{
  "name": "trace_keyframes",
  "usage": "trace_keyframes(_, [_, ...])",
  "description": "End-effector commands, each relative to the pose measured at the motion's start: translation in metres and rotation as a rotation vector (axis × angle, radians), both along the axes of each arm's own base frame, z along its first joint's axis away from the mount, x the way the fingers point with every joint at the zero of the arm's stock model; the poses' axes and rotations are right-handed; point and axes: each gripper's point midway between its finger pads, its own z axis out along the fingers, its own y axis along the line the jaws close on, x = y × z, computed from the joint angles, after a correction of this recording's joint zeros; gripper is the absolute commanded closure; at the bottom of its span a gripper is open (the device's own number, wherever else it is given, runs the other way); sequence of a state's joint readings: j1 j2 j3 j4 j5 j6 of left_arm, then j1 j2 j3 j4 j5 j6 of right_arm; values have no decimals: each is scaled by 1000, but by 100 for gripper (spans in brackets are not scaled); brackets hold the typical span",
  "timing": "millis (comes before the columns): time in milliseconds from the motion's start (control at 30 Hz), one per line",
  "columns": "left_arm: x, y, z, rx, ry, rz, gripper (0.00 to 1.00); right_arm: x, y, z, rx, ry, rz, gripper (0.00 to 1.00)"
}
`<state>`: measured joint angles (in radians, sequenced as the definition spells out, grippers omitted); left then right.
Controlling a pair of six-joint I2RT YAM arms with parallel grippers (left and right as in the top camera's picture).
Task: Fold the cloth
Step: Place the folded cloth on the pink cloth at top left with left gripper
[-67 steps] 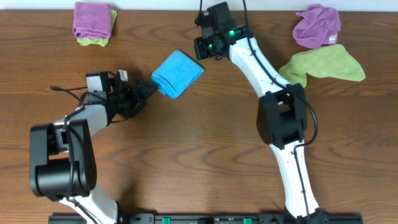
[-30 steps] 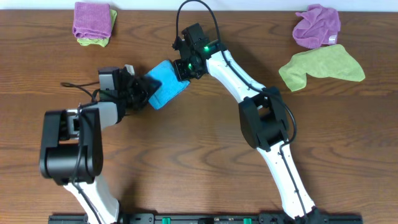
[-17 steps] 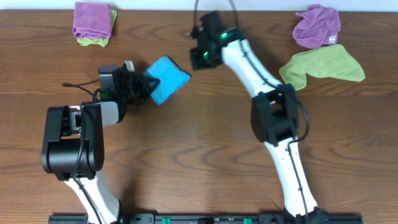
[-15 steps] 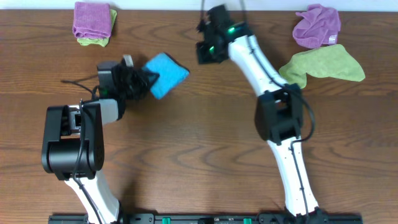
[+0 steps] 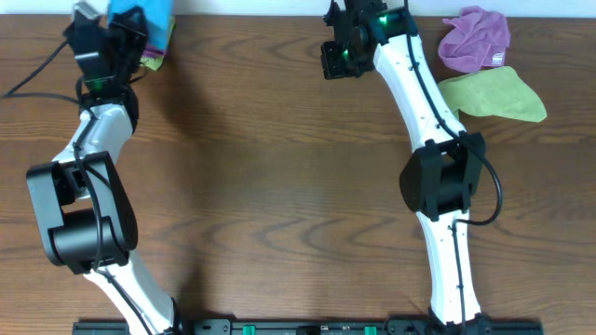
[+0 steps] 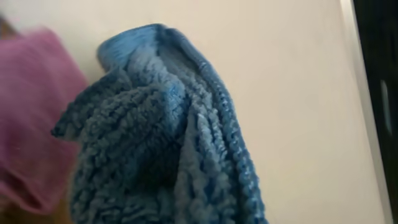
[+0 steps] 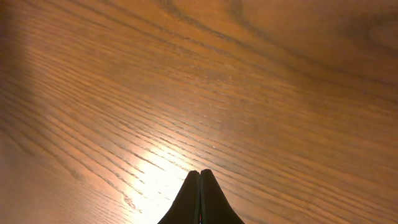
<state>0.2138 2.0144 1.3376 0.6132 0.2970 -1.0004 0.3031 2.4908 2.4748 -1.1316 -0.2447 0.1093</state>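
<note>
Holding the blue cloth [image 5: 142, 13] up at the far left corner of the table [image 5: 279, 186], the left gripper [image 5: 124, 30] is pinched on it. The cloth is bunched up in thick folds. In the wrist view a blurry purple pile [image 6: 25, 124] shows just beside it. The right gripper [image 5: 338, 58] is over the far edge of the table, well apart from the cloth. Its two fingers [image 7: 189, 199] are pressed together and hold nothing. A purple cloth [image 5: 477, 37] and a green cloth [image 5: 494, 95] lie at the far right.
</note>
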Motion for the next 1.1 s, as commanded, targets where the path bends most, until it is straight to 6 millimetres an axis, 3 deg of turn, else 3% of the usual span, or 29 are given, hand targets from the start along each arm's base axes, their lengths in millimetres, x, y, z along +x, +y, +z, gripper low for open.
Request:
trace_keyframes(0, [4, 35, -11, -48, -5, 162, 94, -3, 8, 14, -11, -34, 31, 99])
trace_keyframes(333, [33, 58, -45, -151, -71, 64, 94, -18, 7, 6, -71, 18, 35, 98])
trace_keyframes(567, [50, 56, -28, -140, -125, -5, 94, -27, 13, 2, -137, 20, 47, 99])
trace_keyframes(733, [54, 42, -10, -134, -158, -93, 94, -29, 17, 1, -178, 5, 50, 98])
trace_keyframes(1067, [55, 45, -26, -162, -93, -54, 94, -50, 9, -6, -209, 94, 61, 99])
